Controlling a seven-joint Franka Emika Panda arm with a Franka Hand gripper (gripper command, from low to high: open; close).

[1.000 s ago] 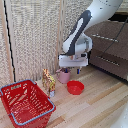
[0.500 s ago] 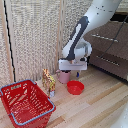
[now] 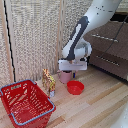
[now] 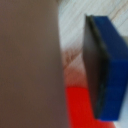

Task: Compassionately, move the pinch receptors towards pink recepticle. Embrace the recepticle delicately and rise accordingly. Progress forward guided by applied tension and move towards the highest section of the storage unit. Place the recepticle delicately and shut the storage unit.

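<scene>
Pink mug [image 3: 65,76] stands on the wooden floor beside the toy giraffe [image 3: 48,81]; the end effector [image 3: 73,73] sits over it, grip unclear. Next, I judge: lift gently toward the dresser [image 3: 107,50].

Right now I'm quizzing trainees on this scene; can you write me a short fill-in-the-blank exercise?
1. The gripper hangs right over the pink ____.
2. The flat bowl on the floor is ____ in colour.
3. The toy giraffe stands between the mug and the red ____.

Missing words: mug; red; basket
</scene>
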